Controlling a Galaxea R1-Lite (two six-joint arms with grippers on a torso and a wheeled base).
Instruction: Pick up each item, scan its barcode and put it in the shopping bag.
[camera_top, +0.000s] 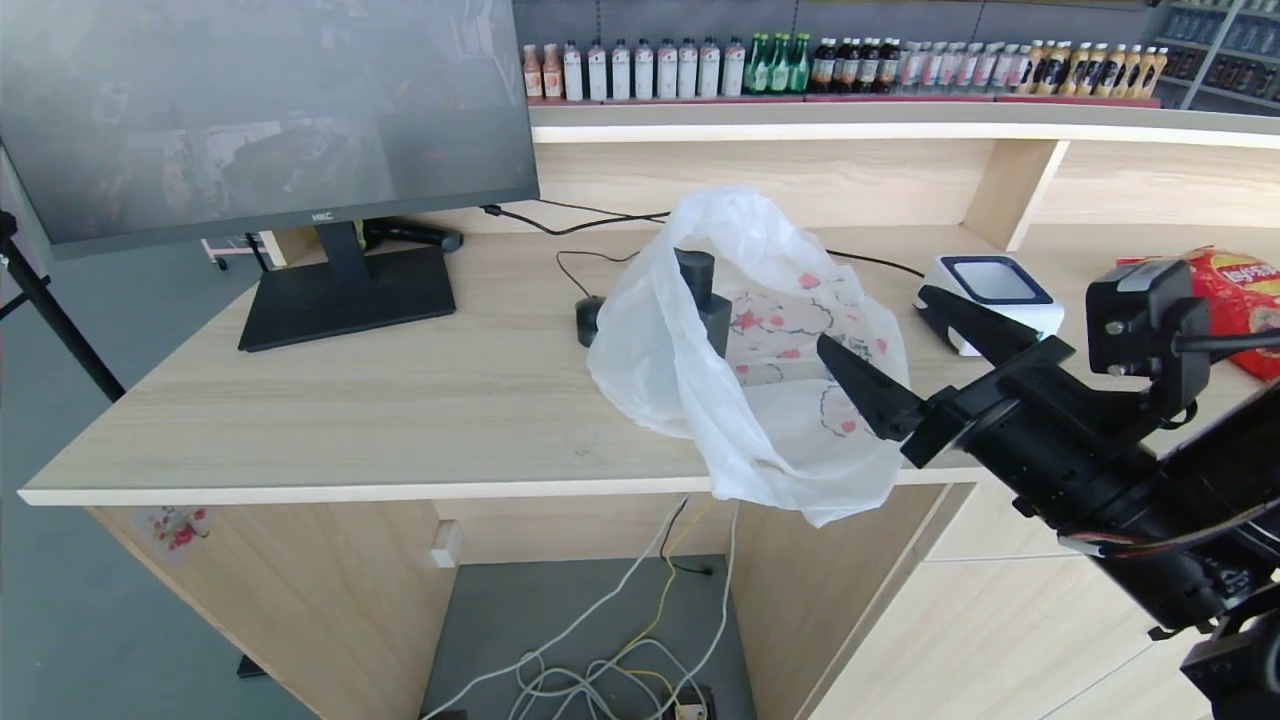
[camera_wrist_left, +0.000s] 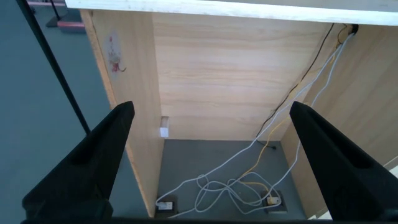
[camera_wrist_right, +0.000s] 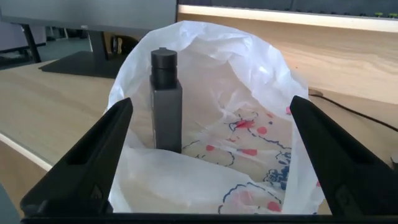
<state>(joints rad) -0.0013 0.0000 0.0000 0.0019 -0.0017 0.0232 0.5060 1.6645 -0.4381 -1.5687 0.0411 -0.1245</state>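
A white plastic shopping bag (camera_top: 770, 360) with red and blue print stands open on the wooden counter (camera_top: 420, 390), with a dark grey bottle (camera_top: 700, 285) inside it. My right gripper (camera_top: 905, 345) hovers open at the bag's right side, fingers pointing toward its mouth, nothing between them. In the right wrist view the bag (camera_wrist_right: 249, 149) and the bottle (camera_wrist_right: 166, 102) lie straight ahead between the open fingers. A red snack packet (camera_top: 1245, 305) lies at the counter's far right. A white barcode scanner (camera_top: 990, 295) sits behind the gripper. My left gripper (camera_wrist_left: 208, 165) is open below the counter, facing cables.
A monitor (camera_top: 270, 110) on a black stand occupies the counter's left back. A black mouse-like object (camera_top: 588, 320) and cables lie behind the bag. A raised shelf (camera_top: 850, 120) with bottles runs along the back. Loose cables (camera_wrist_left: 249, 180) hang under the counter.
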